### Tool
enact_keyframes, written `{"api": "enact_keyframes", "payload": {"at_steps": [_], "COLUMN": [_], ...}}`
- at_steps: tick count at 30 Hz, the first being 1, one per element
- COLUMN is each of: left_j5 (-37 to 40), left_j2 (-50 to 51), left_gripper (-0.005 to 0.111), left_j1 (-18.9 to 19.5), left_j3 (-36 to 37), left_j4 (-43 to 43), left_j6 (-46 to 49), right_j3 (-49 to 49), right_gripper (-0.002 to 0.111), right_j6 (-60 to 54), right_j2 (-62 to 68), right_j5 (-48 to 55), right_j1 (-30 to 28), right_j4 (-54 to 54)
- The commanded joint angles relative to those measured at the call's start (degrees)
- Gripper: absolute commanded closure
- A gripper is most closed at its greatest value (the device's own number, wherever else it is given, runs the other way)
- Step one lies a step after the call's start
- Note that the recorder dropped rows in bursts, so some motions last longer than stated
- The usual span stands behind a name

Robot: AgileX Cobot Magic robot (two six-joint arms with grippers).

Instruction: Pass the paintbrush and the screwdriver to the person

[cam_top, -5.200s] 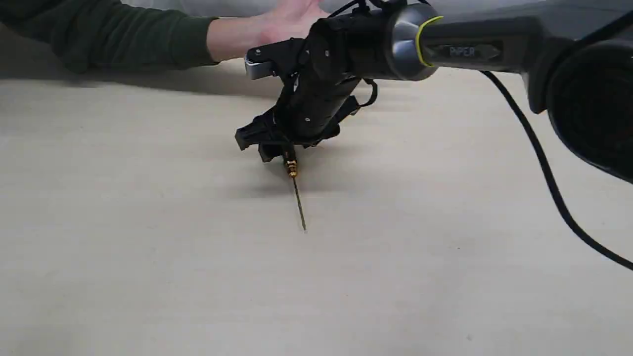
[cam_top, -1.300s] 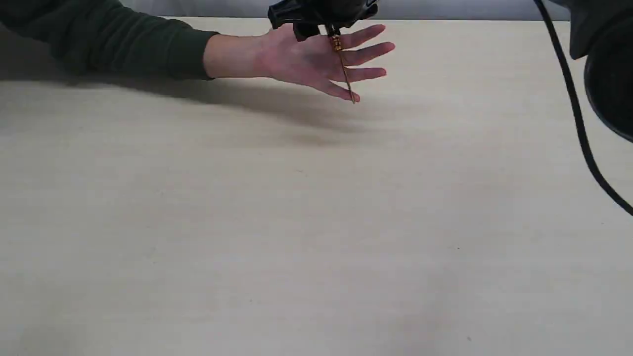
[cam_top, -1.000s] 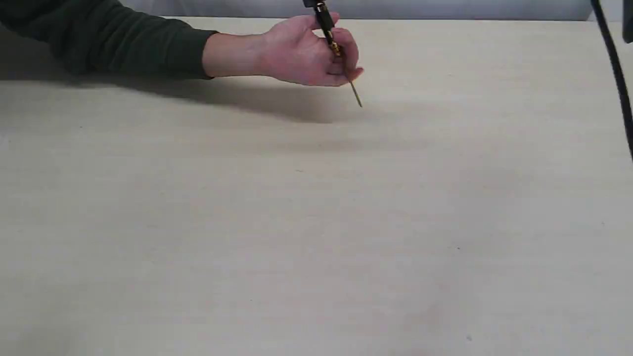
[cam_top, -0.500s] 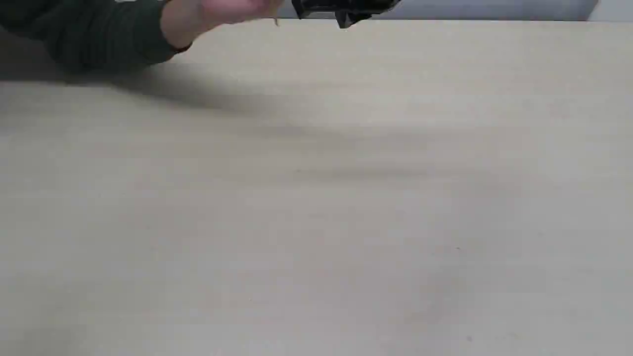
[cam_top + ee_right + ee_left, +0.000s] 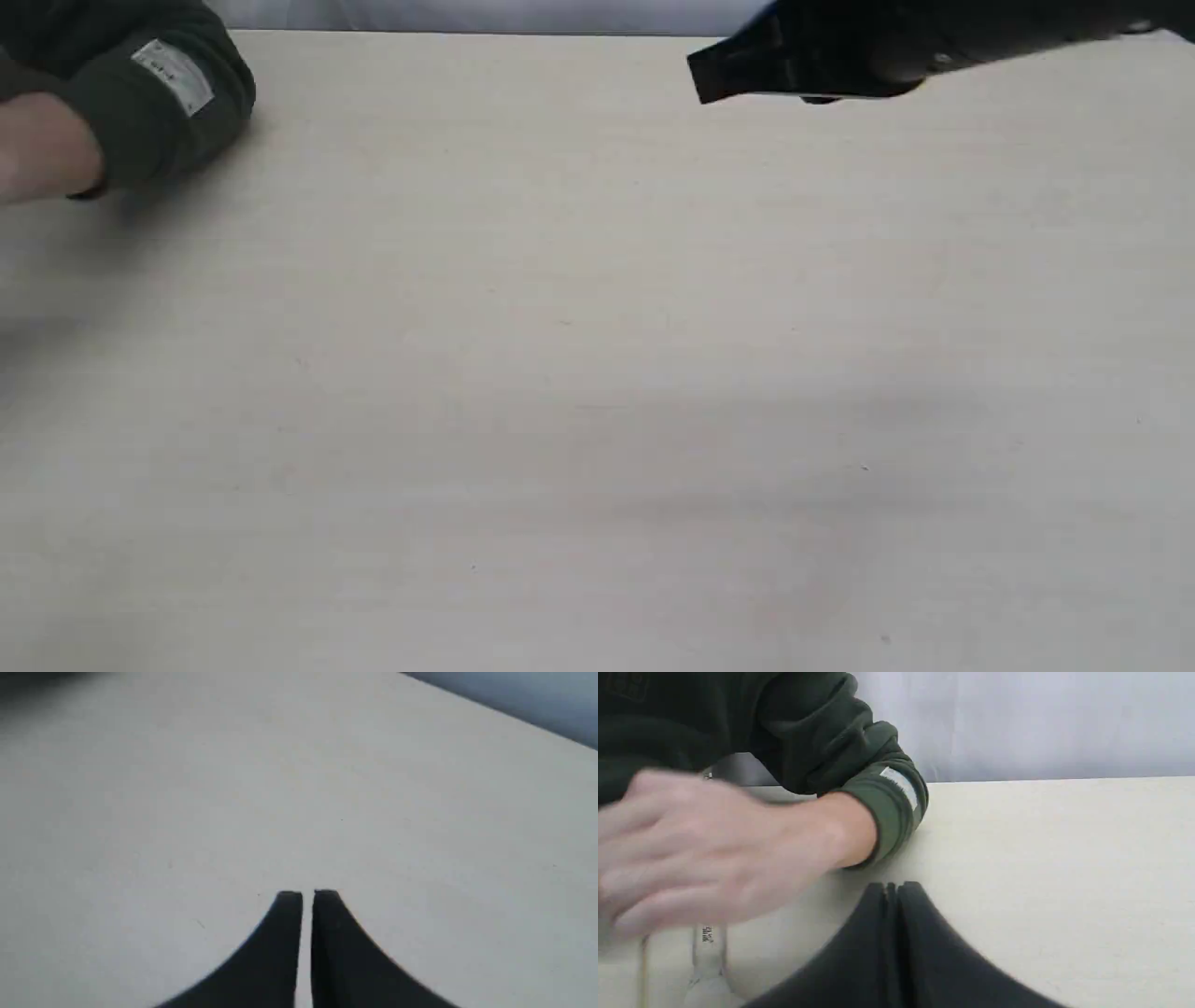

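The person's hand (image 5: 705, 849) is blurred in the left wrist view, with a dark green sleeve (image 5: 878, 807) behind it. In the exterior view the sleeve (image 5: 159, 103) sits at the far left. Under the hand lie a pale strip with dark print (image 5: 709, 947), probably the paintbrush, and a thin tan line (image 5: 643, 970), perhaps the screwdriver's shaft; the hand covers the rest. My left gripper (image 5: 892, 885) is shut and holds nothing, just short of the wrist. My right gripper (image 5: 307, 893) hangs over bare table (image 5: 233, 788), fingers nearly touching, nothing between them; it shows dark at the top right (image 5: 719, 75).
The pale tabletop (image 5: 579, 373) fills the exterior view with nothing lying on it. A light grey wall (image 5: 1041, 723) runs behind the table's far edge. The left arm is out of the exterior view.
The person's hand closed on the screwdriver and carried it off to the left. My right gripper let go, drew back to the right and closed.
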Motion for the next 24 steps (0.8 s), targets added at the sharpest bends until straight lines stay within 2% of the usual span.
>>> {"api": "enact_keyframes", "payload": {"at_steps": [1,13,24], "left_j5": [-0.57,-0.57,-0.57], "left_j2": [-0.14,-0.14,-0.14], "left_gripper": [0.107,0.107,0.107], "left_j1": [-0.27,-0.27,-0.27], "left_j3": [0.12,0.12,0.12], "left_j4": [-0.22,-0.22,-0.22], "left_j6": [-0.12,-0.12,-0.12], "right_j3": [8.21,28.20,44.14], "right_gripper": [0.104,0.104,0.104], "right_j6": [-0.06,-0.06,-0.06], "right_j2": [-9.60,-34.74,-55.15], "right_j5": [-6.64,-15.82,-29.38], "right_j1": [-0.17,0.05,0.05], "right_j4": [2.68,7.07,8.61]}}
